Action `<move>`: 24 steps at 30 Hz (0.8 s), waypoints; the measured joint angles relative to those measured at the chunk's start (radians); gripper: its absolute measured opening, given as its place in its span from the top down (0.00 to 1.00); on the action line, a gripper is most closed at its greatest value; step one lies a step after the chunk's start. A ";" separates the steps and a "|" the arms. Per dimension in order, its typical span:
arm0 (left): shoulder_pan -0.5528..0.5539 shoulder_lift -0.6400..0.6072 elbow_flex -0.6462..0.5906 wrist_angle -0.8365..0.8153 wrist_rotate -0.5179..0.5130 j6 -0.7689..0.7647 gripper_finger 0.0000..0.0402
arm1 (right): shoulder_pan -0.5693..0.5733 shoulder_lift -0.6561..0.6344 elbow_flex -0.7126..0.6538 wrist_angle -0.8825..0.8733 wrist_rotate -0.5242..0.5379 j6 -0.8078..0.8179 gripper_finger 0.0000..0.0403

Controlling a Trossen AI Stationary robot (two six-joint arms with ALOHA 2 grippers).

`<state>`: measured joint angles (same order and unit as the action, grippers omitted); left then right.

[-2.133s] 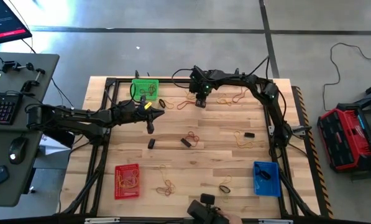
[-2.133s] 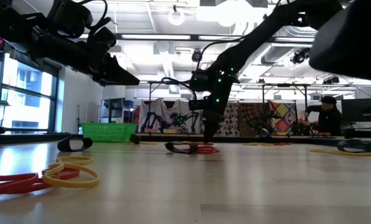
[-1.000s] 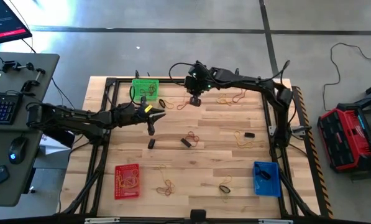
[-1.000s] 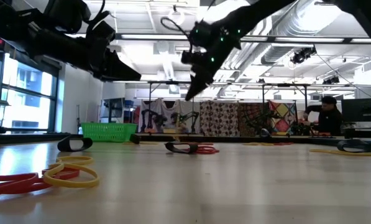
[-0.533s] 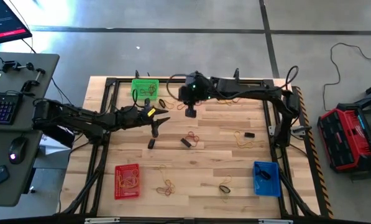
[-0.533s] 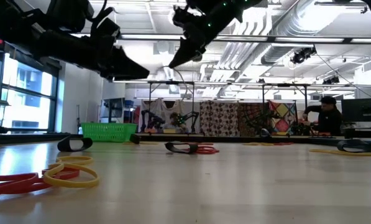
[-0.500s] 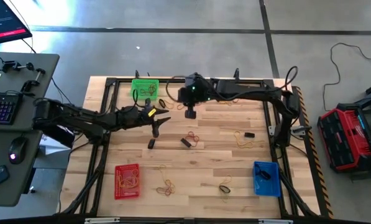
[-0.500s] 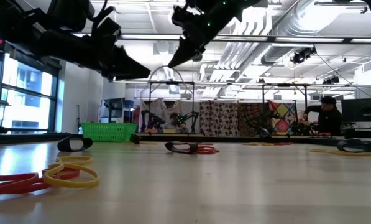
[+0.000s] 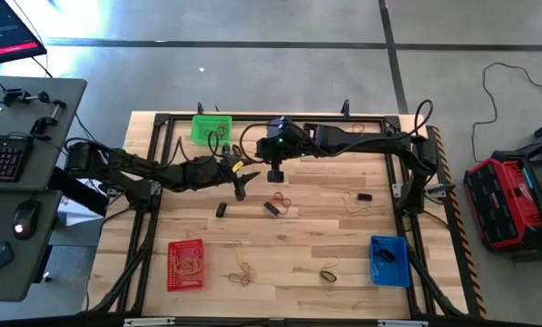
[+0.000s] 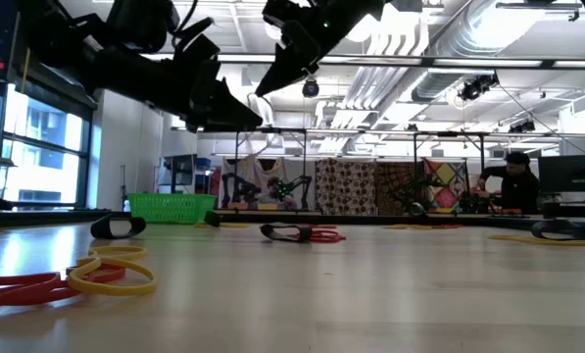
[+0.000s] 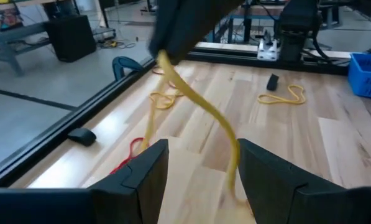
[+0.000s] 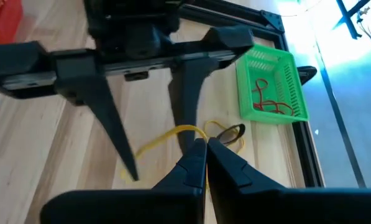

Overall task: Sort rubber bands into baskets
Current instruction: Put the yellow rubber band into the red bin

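Observation:
My right gripper [image 9: 275,175] hangs above the table's middle, shut on a yellow rubber band [image 12: 166,135]. My left gripper [image 9: 241,187] is open just left of it. In the left wrist view the band [image 11: 204,109] hangs from the right gripper [image 11: 166,46] down between my left fingers [image 11: 141,177]. The green basket [image 9: 211,129] stands at the far left with red bands inside [image 12: 269,99]. The red basket [image 9: 185,264] is near left and the blue basket [image 9: 389,260] near right. My right gripper pinches the yellow band's upper end [image 12: 197,132] between its two fingertips, slanting down from above. The band hangs slack below them, clear of the table. My left gripper: its fingers [image 12: 114,124] stand on either side of the hanging band; whether they touch it, I cannot tell.
Loose bands lie scattered on the wooden table [image 9: 316,236]: black ones [image 9: 221,210] [image 9: 271,207], red ones [image 9: 280,197], yellow ones [image 9: 354,207] [image 9: 243,270]. Red and yellow bands [image 10: 96,277] lie close to the low camera. A black frame [image 9: 407,195] rims the table.
My right gripper has carried the yellow band from the far edge toward the table's middle and left, rising as it went. My left gripper has moved toward the table's right, up to the band, and has opened.

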<state>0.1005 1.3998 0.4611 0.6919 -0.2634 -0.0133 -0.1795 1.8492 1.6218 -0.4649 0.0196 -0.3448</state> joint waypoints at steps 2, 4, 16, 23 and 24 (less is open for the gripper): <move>-0.006 0.002 0.002 0.002 0.000 -0.003 0.55 | -0.001 0.000 0.000 0.002 0.000 0.004 1.00; -0.006 0.002 0.002 0.003 -0.012 -0.013 0.55 | -0.001 0.000 0.000 0.004 0.000 0.004 1.00; -0.010 -0.003 0.002 -0.005 -0.012 -0.037 0.97 | 0.000 0.000 0.000 -0.014 0.001 0.016 1.00; -0.010 -0.040 0.002 -0.022 -0.017 -0.028 0.99 | 0.004 0.000 0.000 -0.027 0.000 0.027 1.00; -0.010 -0.045 0.002 -0.028 -0.016 -0.024 0.99 | 0.006 0.000 0.000 -0.027 0.000 0.032 1.00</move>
<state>0.0906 1.3544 0.4629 0.6640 -0.2798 -0.0374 -0.1738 1.8492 1.6218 -0.4915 0.0193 -0.3129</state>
